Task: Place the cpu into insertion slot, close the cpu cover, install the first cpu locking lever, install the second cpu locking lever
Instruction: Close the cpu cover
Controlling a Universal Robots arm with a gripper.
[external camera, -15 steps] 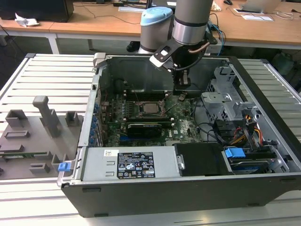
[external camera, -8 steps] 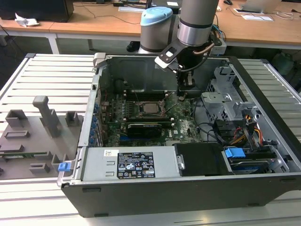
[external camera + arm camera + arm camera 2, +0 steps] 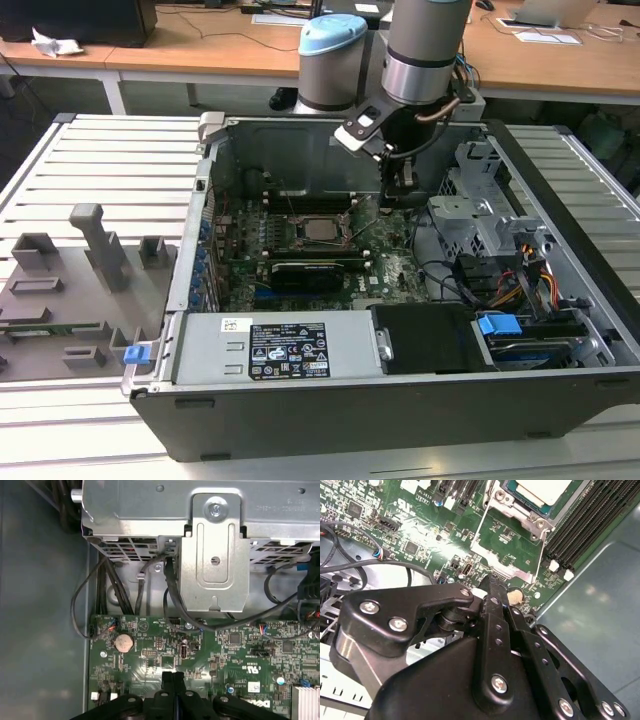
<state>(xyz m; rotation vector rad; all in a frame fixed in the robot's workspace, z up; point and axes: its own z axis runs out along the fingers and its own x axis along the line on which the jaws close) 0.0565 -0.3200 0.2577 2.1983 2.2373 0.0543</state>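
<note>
We see the arm [image 3: 428, 50] reaching down into the open case [image 3: 400, 400], which lies on a slatted worktop [image 3: 100, 150]. Room is tight on the exterior view's right. The drive cage [image 3: 475, 205] stands just beside the jaws, and in the first wrist view a bundle of cables [image 3: 172, 600] runs from it to the board's edge. The case's far wall [image 3: 290, 150] is close behind. Toward the exterior view's left the board [image 3: 390, 270] lies low and open, with the memory slots [image 3: 590, 525] running alongside the socket.

The jaws are closed, tips meeting, with nothing between them. They hover over the board near the coin cell [image 3: 123, 641].

The cpu [image 3: 322, 228] sits in the slot [image 3: 530, 506] with its pale top bare. The cover [image 3: 506, 564] is swung off the slot toward the jaws, and green board shows through its window. In the second wrist view the fingertips [image 3: 493, 597] lie just short of the cover's free edge, and the cpu lies beyond the cover, apart from them. In the exterior view the cpu is near the jaws, on their left.
</note>
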